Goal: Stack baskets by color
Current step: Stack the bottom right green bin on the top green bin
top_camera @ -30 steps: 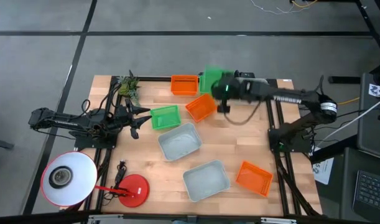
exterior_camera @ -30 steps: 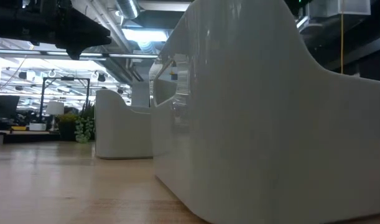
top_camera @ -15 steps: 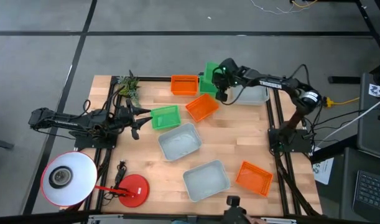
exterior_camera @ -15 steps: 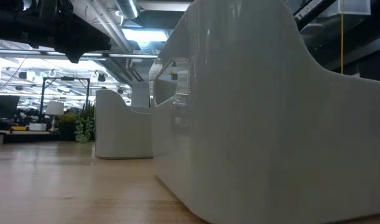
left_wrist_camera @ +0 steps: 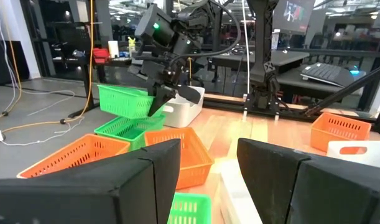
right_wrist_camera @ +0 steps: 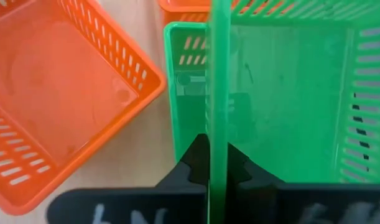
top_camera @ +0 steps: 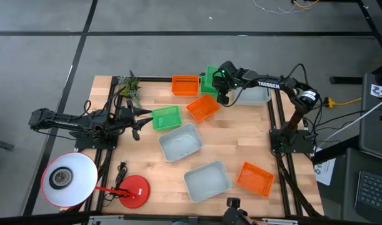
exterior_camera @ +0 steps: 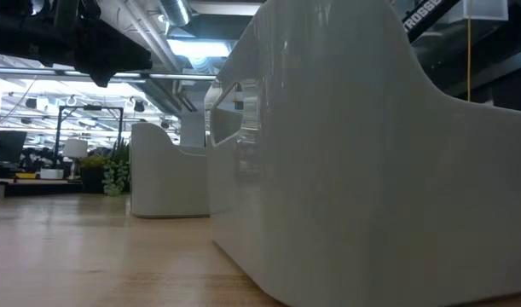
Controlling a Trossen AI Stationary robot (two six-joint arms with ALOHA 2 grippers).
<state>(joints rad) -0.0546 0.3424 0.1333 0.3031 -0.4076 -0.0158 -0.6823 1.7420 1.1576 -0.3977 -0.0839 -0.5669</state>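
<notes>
At the near edge sit a grey basket (top_camera: 207, 181) and an orange basket (top_camera: 255, 177). Far back, the right gripper (top_camera: 222, 89) pinches a green basket's (left_wrist_camera: 122, 101) wall, held over another green basket (right_wrist_camera: 191, 81). The left gripper (top_camera: 136, 120) waits, fingers spread.

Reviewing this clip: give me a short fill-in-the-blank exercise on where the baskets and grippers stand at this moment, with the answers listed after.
1. The right gripper is shut on the wall of a ____ basket, held in the air.
2. Directly below the held basket sits another basket of the colour ____.
3. The left gripper waits at the table's left edge with its fingers ____.
4. The number of orange baskets on the table in the high view is ____.

Missing words: green; green; open; three
</notes>
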